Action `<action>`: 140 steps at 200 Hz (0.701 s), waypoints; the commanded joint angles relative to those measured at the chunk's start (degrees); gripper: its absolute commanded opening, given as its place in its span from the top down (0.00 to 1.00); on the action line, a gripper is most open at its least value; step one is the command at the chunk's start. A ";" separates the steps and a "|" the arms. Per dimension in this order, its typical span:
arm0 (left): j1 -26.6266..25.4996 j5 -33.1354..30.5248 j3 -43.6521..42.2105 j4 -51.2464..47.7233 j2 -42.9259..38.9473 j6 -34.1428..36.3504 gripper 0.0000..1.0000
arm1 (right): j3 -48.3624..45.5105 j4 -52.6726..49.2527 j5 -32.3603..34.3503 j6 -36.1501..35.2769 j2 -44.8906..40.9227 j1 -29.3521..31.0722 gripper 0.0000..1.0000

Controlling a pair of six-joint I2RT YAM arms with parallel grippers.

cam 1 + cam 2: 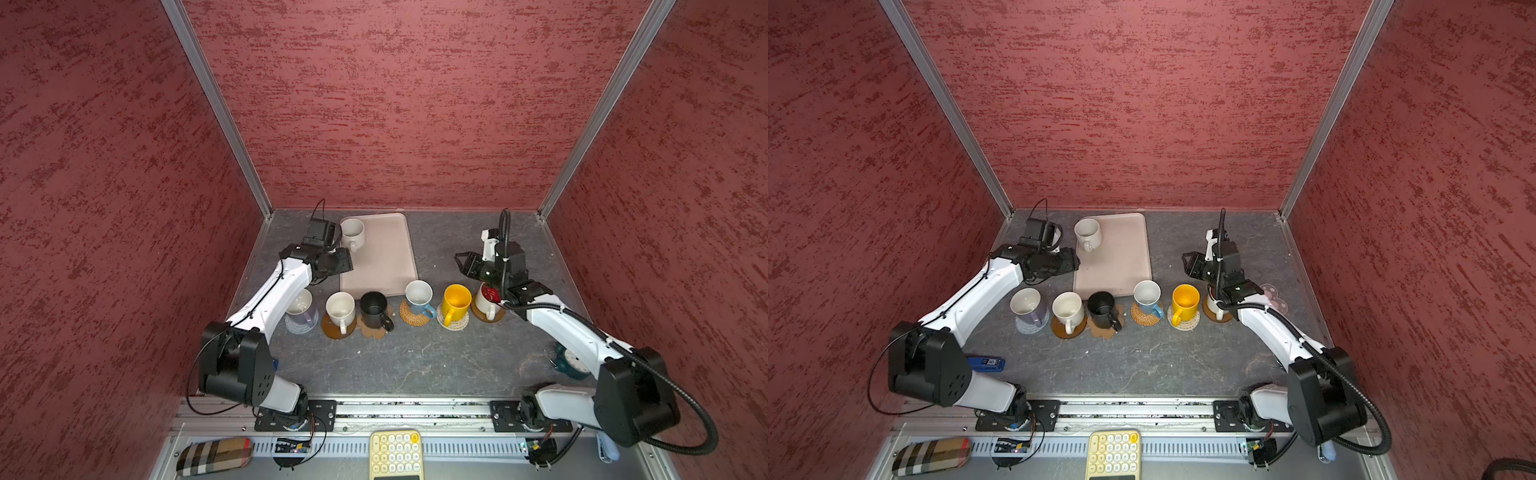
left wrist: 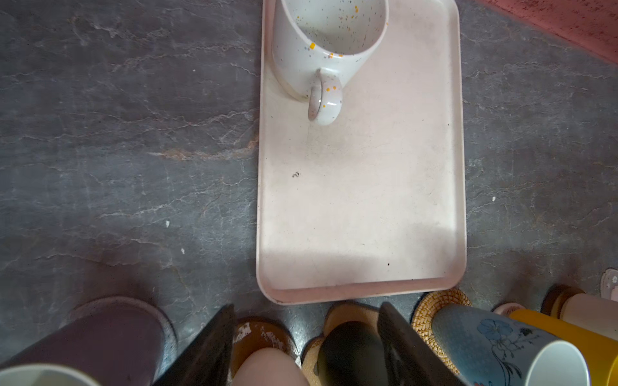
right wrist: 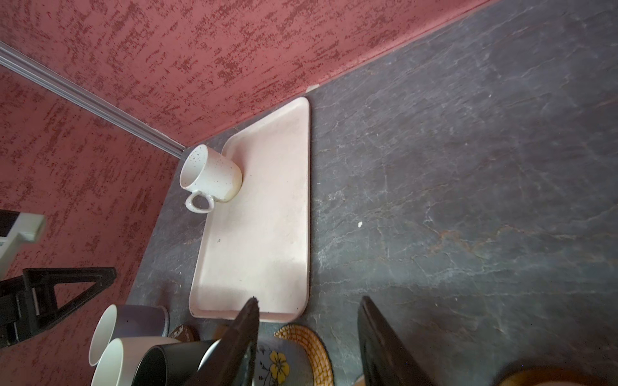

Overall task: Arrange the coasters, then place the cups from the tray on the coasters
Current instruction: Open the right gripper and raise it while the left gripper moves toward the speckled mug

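A yellow calculator [image 1: 395, 455] lies nearest, beyond the table's [image 1: 415, 357] near edge. Across the table's middle six cups [image 1: 340, 309] stand on coasters [image 1: 409, 316], from the pale cup [image 1: 1026, 303] to the red-lined cup [image 1: 485, 304]. The tray [image 1: 386, 266] lies toward the far edge, a speckled cup [image 1: 352, 232] upright in its far left corner. The pink flower coaster [image 1: 1273, 297] lies bare near the right edge. The left pincer [image 2: 306, 305] and the right pincer [image 3: 310, 298] each stand partly open, gripping nothing.

Cup [image 1: 352, 232] on tray [image 1: 384, 262] — far corner
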 commanded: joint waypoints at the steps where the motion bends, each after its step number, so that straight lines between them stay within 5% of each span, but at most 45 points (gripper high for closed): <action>1: 0.54 1.09 4.14 0.85 3.84 0.70 0.32 | 1.14 4.81 0.54 0.00 0.79 -0.31 0.50; 140: -0.82 -5.28 26.44 -3.54 28.02 1.07 0.39 | -4.06 11.45 1.67 -0.66 -0.14 -0.28 0.48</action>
